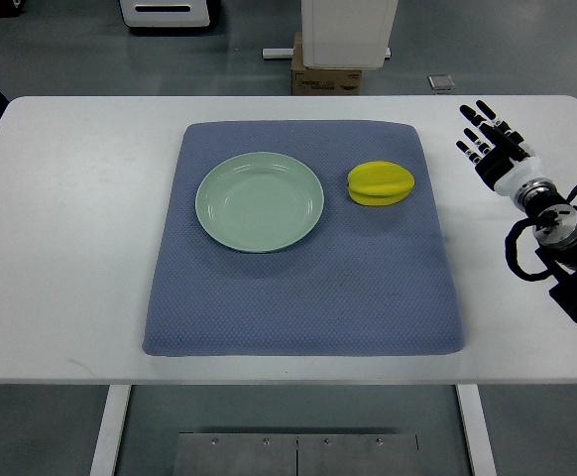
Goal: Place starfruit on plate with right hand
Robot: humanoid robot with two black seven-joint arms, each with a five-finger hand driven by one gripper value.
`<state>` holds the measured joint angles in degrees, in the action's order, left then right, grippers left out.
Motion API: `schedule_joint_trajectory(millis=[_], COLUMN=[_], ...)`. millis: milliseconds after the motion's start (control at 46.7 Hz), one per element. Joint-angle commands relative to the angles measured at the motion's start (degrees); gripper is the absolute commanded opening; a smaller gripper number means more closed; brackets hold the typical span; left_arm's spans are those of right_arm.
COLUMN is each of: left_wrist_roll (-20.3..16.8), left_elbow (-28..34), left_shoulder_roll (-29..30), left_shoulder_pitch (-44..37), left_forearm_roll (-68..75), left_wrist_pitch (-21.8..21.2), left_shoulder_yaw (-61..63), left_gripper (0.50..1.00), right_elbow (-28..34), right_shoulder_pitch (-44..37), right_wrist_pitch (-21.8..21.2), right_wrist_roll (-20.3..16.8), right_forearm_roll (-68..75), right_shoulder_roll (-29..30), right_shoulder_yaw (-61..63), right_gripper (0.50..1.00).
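Observation:
A yellow starfruit (380, 183) lies on the blue mat (303, 297), just right of a pale green plate (259, 201) that holds nothing. My right hand (487, 139) hovers over the white table to the right of the mat, fingers spread and holding nothing. It is about a hand's width right of the starfruit and apart from it. The left arm does not show.
The white table (60, 248) carries the mat in its middle. Beyond the far edge stand a cardboard box (326, 77) and a white unit (348, 30) on the floor. The right arm's black cabling (556, 258) runs along the table's right edge.

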<state>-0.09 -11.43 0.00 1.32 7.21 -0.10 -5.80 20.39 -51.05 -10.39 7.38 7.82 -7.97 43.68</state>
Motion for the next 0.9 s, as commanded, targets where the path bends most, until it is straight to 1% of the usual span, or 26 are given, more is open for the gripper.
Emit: schedule_joint_trajectory(millis=[0, 878], left_wrist_roll=[-0.08, -0.08], left_elbow=[0.0, 0.09], left_shoulder_roll=[0.0, 0.0], left_shoulder_pitch=[0.0, -0.09], left_forearm_roll=[0.0, 0.0], left_wrist_pitch=[0.02, 0.02], left_shoulder_yaw=[0.0, 0.0], left_gripper=[1.0, 1.0], right_elbow=[0.0, 0.0], right_shoulder_pitch=[-0.02, -0.01], right_wrist_pitch=[0.02, 0.02], right_wrist_roll=[0.0, 0.09], right_forearm_roll=[0.0, 0.0], right_shoulder_roll=[-0.02, 0.06], right_shoulder_yaw=[0.0, 0.0], right_gripper=[1.0, 1.0])
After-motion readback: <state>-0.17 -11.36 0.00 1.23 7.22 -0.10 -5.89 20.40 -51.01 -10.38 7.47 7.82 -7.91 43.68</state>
